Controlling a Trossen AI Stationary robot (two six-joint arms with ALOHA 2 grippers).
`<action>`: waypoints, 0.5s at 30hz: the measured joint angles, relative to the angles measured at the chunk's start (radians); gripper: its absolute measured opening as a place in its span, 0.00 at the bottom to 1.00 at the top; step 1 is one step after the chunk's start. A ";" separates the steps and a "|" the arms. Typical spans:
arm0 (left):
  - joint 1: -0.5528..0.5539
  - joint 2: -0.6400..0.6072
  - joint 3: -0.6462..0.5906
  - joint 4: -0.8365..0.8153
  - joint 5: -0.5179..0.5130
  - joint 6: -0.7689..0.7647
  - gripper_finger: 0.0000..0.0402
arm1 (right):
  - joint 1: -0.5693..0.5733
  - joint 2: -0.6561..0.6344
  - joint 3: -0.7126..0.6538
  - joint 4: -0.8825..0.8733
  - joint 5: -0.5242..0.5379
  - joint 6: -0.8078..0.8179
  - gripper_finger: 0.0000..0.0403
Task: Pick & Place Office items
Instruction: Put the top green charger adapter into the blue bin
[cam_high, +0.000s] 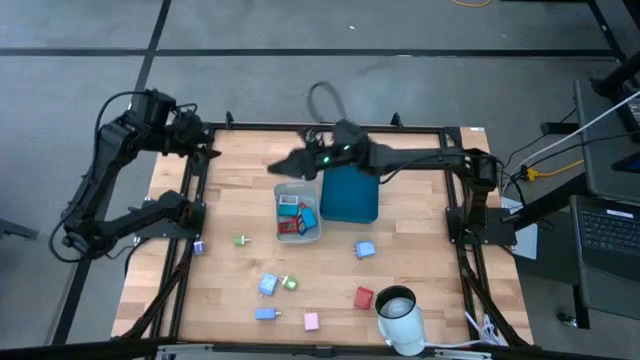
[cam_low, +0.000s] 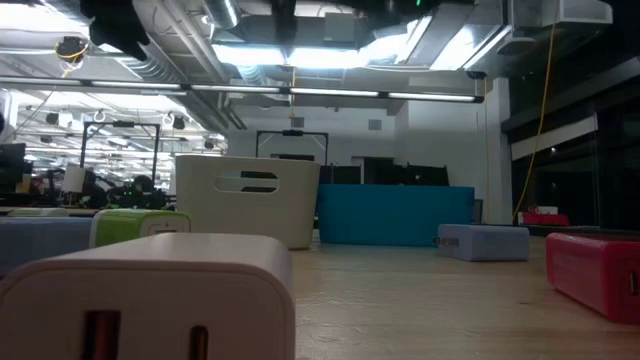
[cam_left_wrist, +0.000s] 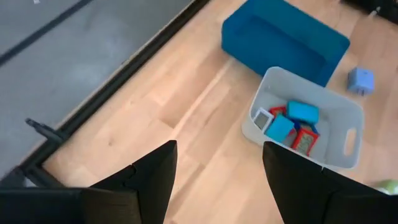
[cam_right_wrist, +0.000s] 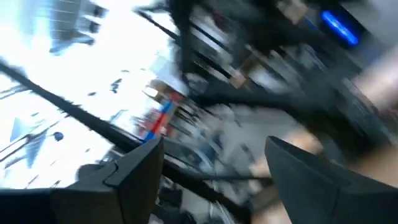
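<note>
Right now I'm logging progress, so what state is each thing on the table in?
grey bin: upright, holding several small items.
teal tray: upright beside the bin, looks empty.
loose office items: scattered on the table, outside the bin.
right end effector: open, above the bin's far end.
left end effector: open, empty, at the table's far left corner.

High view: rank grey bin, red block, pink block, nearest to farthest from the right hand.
Right hand hangs over the table's far middle.
1. Grey bin: just below it in the picture, mid-table, left of the teal tray.
2. Red block: toward the near edge, beside the white cup.
3. Pink block: at the near edge, farthest.
</note>
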 joint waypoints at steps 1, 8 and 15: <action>-0.016 0.000 0.000 0.013 -0.003 -0.043 0.58 | -0.003 -0.013 0.020 0.025 -0.009 -0.028 0.70; -0.197 0.000 -0.080 0.247 0.023 -0.381 0.58 | -0.027 -0.065 0.230 0.057 -0.119 -0.214 0.70; -0.475 -0.011 -0.269 0.420 -0.164 -0.648 0.58 | -0.107 -0.079 0.429 -0.013 -0.292 -0.244 0.70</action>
